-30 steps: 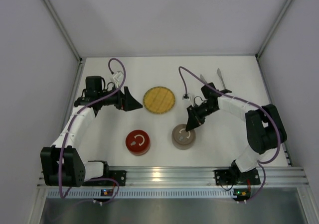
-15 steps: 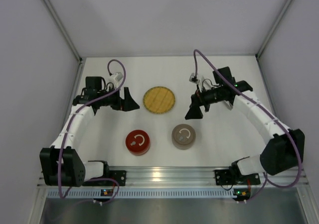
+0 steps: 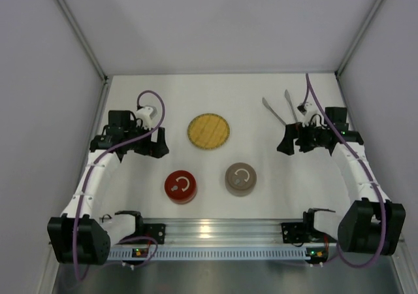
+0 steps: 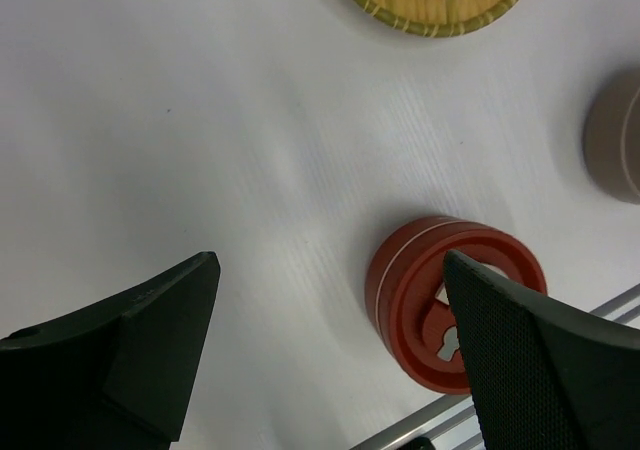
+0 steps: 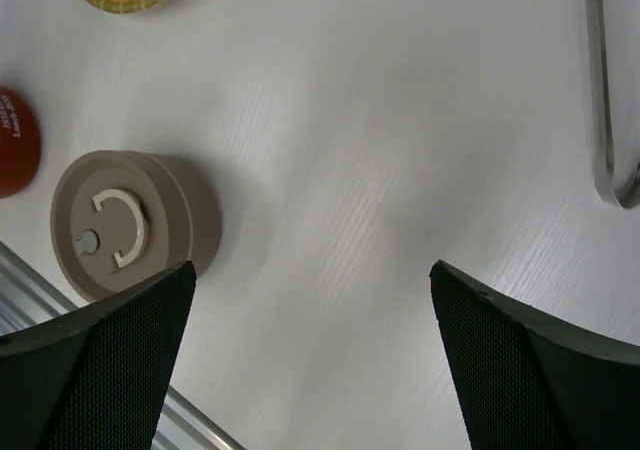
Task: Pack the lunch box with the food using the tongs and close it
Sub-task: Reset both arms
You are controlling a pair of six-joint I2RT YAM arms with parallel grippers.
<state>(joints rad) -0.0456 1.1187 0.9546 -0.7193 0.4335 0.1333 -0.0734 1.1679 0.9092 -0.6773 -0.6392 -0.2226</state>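
Note:
The lunch box shows as two round lidded tins, a red one and a taupe one, both with lids on. The silver tongs lie at the back right; one arm of the tongs shows in the right wrist view. My right gripper hovers open just in front of them, empty, with the taupe tin off to its left. My left gripper is open and empty, up and left of the red tin. The food is out of view.
A round yellow woven plate sits at the back centre with nothing on it, its edge also in both wrist views. The aluminium rail runs along the near edge. White walls close in on the left, right and back.
My right gripper left the taupe tin's lid, opened, and swung right toward the tongs. My left arm drew back slightly to the left.

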